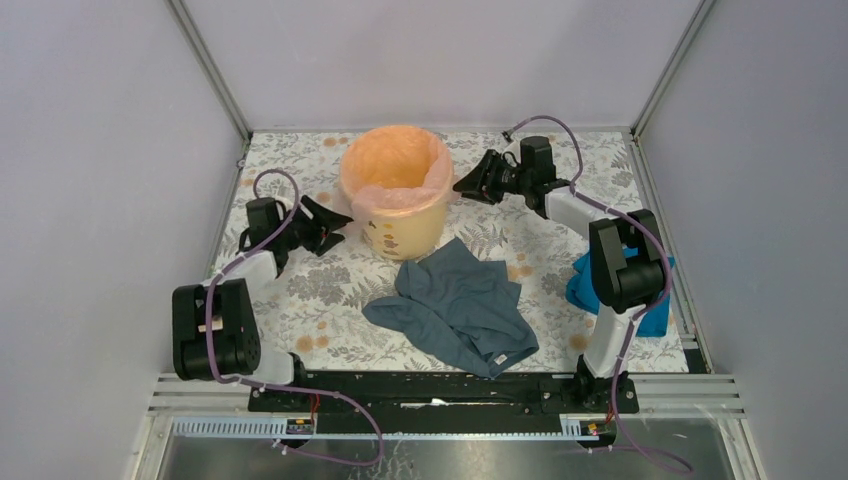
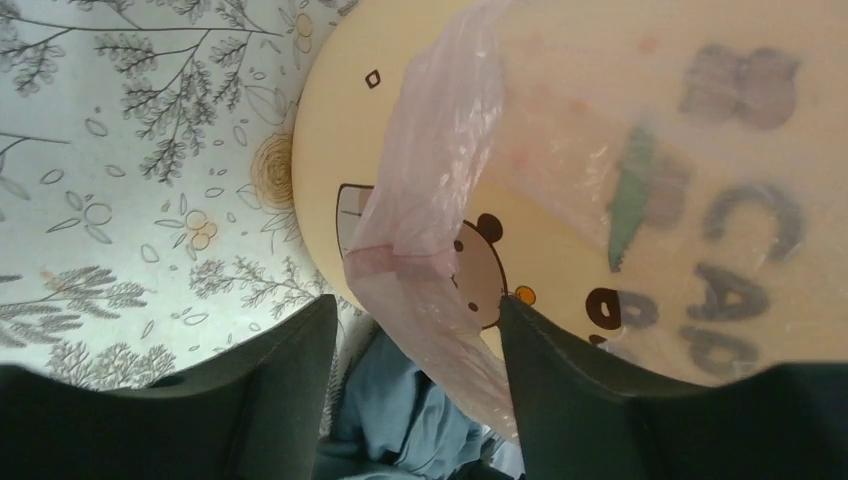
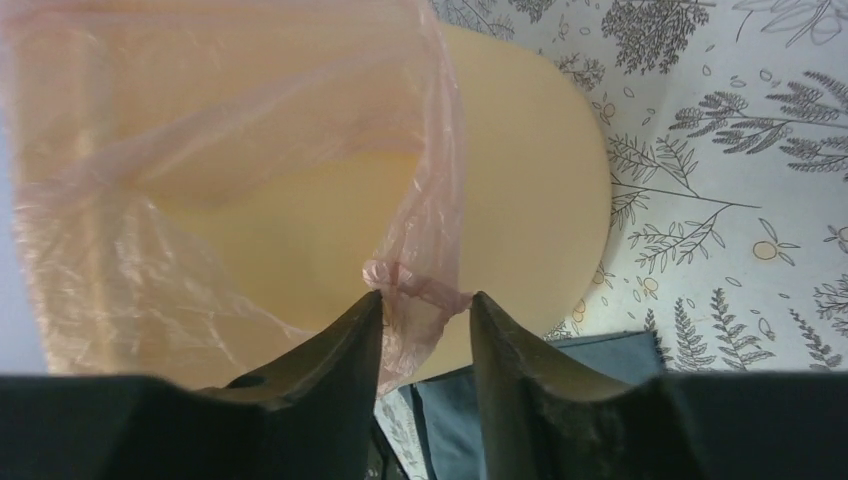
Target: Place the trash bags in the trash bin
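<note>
- The bag [image 1: 378, 202] is spread inside the bin [image 1: 410, 230] as a liner. Its edge is folded over the rim and hangs down the outer wall on both sides.
- The bin is stood upright on the table [image 1: 320, 290], between the two grippers.
- The left gripper [image 2: 418, 305] is placed at the bin's left wall with its jaws spread wide. Nothing is clamped.
- In the left wrist view, a hanging flap of the bag is seen inside that gap, close to one finger [image 2: 560, 390]. Whether it is touched there cannot be told.
- The right gripper [image 3: 425, 297] is placed at the right side of the rim. Its jaws are parted, less widely than the left ones.
- In the right wrist view, the bag's gathered hem is seen just ahead of the fingertips. Film hangs down into the gap between them but is not pinched.
- A garment [image 1: 455, 305] is crumpled on the table just in front of the bin, apart from both grippers.
- A blue cloth [image 1: 583, 285] is partly hidden behind the right arm.
</note>
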